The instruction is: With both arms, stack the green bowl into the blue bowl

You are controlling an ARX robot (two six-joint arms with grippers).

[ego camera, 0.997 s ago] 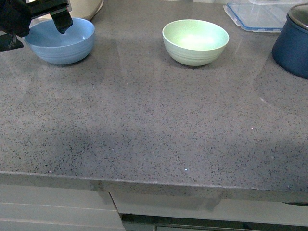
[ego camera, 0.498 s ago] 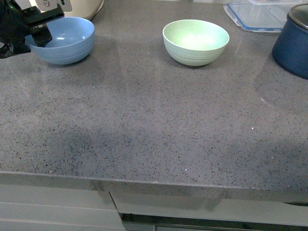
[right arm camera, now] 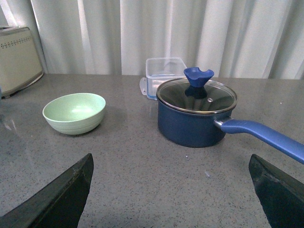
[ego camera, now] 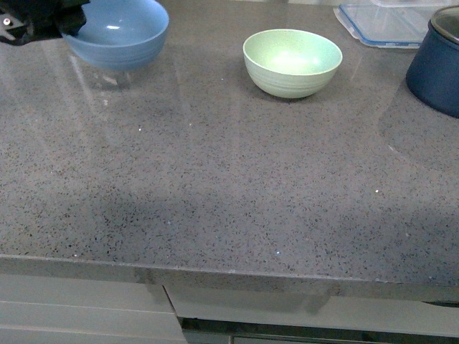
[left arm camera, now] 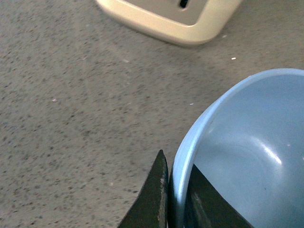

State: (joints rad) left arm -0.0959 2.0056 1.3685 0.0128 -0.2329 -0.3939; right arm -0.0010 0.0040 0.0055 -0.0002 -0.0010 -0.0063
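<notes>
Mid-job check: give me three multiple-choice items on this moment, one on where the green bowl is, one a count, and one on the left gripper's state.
1. Where does the green bowl stand?
A) between the blue bowl and the navy pot
B) inside the blue bowl
C) inside the navy pot

2. How many bowls are in view?
A) one
B) two
C) three

3. What is the left gripper doing?
A) open, holding nothing
B) pinching the blue bowl's rim
C) shut on the green bowl

Answers:
1 A, the front view shows it on the counter between them.
2 B, there is one green bowl and one blue, no more.
3 B, the left wrist view shows a finger on each side of the rim.
</notes>
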